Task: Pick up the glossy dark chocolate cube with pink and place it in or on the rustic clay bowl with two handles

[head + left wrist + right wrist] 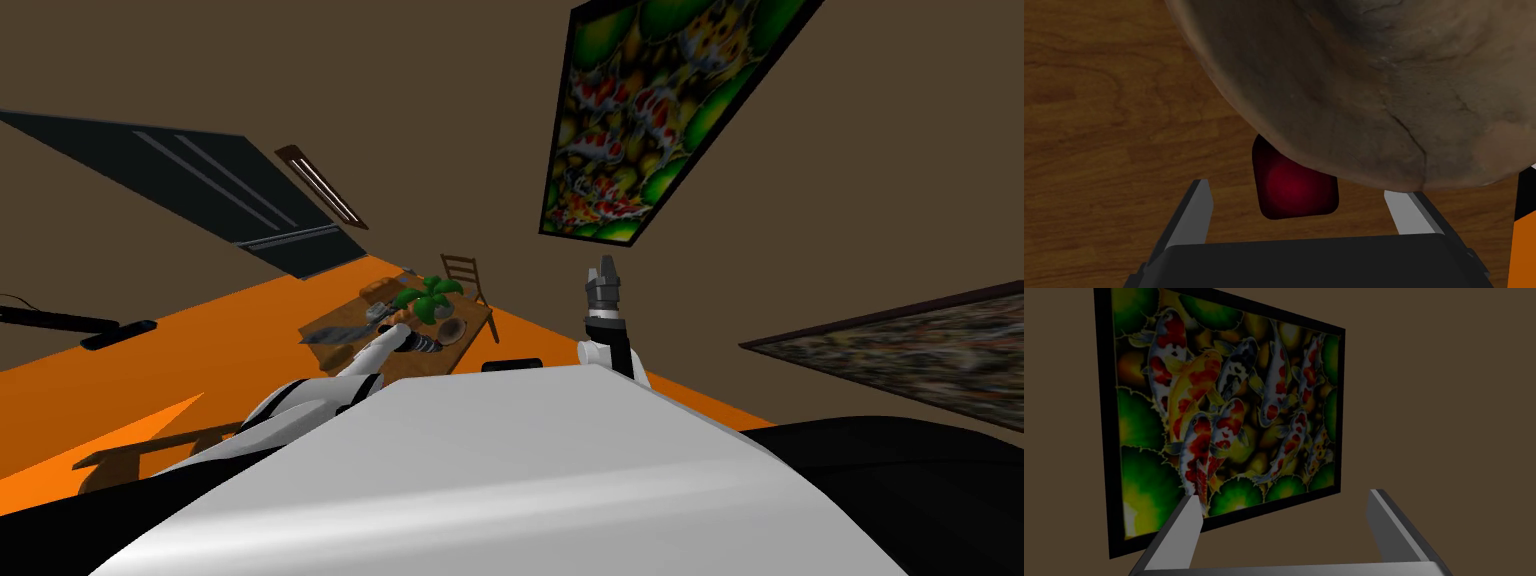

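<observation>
The left fingers (1194, 215) stand wide apart and empty, the cube (1294, 192) between their tips, touching neither. Dark, glossy and round-cornered with a red-pink glow, it lies on the wood-grain worktop (1114, 125) near its edge, partly hidden by the rough, cracked bowl (1374, 90). The raised right fingers (1179, 528) are apart, empty.

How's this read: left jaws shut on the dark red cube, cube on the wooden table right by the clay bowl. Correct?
Wrong on the jaws. The left wrist view shows the left jaws open, one on each side of the dark red cube, touching neither side. The rest stands: cube on the wooden table, right by the clay bowl.
</observation>
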You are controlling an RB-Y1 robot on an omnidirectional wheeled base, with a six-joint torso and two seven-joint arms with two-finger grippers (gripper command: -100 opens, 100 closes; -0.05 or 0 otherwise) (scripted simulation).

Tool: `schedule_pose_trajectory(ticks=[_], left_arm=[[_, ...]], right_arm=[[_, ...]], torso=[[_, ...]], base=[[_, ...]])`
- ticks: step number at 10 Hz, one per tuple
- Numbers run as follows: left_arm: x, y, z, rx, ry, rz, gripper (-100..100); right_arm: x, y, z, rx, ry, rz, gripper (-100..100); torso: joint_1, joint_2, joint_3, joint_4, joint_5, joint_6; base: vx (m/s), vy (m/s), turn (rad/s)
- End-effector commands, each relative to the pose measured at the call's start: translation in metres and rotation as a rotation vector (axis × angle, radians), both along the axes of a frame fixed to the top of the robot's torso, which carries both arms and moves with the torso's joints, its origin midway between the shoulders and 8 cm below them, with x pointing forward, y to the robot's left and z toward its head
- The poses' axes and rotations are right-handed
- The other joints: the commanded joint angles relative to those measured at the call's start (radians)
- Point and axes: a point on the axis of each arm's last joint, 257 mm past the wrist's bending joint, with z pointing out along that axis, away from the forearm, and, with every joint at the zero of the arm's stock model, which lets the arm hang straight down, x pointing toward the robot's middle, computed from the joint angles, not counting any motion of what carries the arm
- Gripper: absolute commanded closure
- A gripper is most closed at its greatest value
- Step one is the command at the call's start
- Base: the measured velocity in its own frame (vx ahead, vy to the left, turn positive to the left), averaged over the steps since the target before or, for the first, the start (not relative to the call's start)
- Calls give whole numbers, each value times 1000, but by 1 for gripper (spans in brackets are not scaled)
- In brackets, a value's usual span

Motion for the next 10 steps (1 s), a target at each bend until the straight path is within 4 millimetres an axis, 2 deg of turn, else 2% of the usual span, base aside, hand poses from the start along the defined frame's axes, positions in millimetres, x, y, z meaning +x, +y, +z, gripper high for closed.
schedule_pose_trajectory(ticks=[1,5,10], left_arm=[[0,-4,-4,-1,-3,21,-100],[-3,-11,-13,-1,-6,68,-100],[-8,-14,-20,2,-6,111,-100]], right_arm=[[0,0,0,0,0,0,0],[0,0,0,0,0,0,0],[0,0,0,0,0,0,0]], torso=[[0,0,0,0,0,0],[5,4,2,1,2,1],[5,-4,-3,-2,7,5]], base=[[-12,34,-187],[-56,66,-126],[-33,46,-109]])
